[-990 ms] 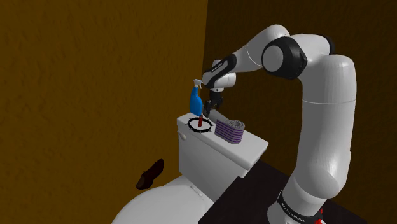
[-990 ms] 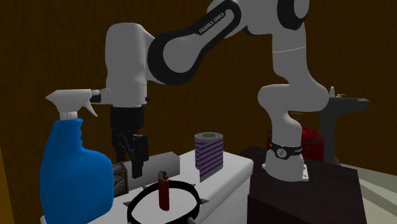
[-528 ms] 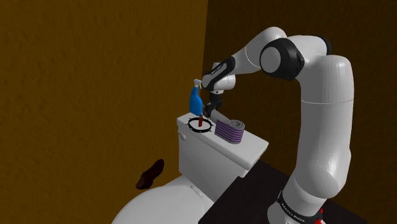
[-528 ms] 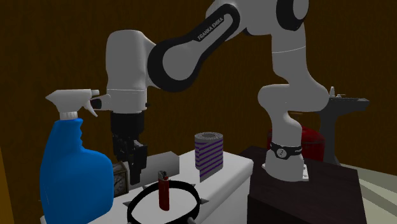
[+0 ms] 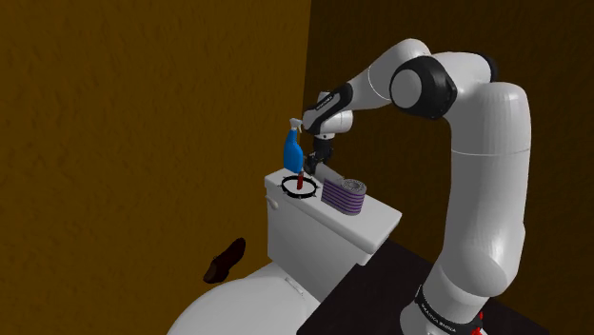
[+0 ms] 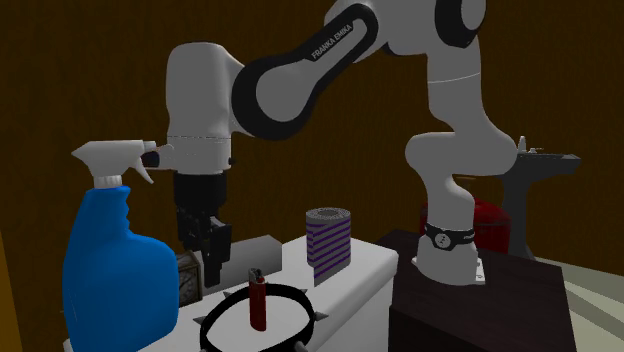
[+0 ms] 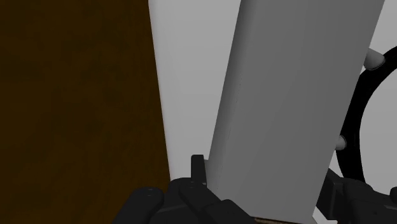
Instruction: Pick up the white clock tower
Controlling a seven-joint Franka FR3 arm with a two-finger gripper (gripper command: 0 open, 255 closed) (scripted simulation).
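Clock tower (image 7: 280, 95): a pale grey-white slab lying on its side on the toilet tank lid (image 5: 376, 226), beside the brown wall (image 7: 76, 95).
Long axis: flat along the lid, running about 9 to 3 o'clock in the second exterior view.
Jaws: spread apart, with one black finger (image 7: 198, 168) close on each long flank and neither plainly pressing yet.
Tower from jaws: straight between and below them, its grey end poking out at 3 o'clock.
Neighbours: the blue spray bottle (image 6: 100, 270) sits at 9 o'clock of the jaws and the black ring (image 6: 262, 322) at 5 o'clock.
Next move, I reckon: squeeze across the narrow width, then lift.
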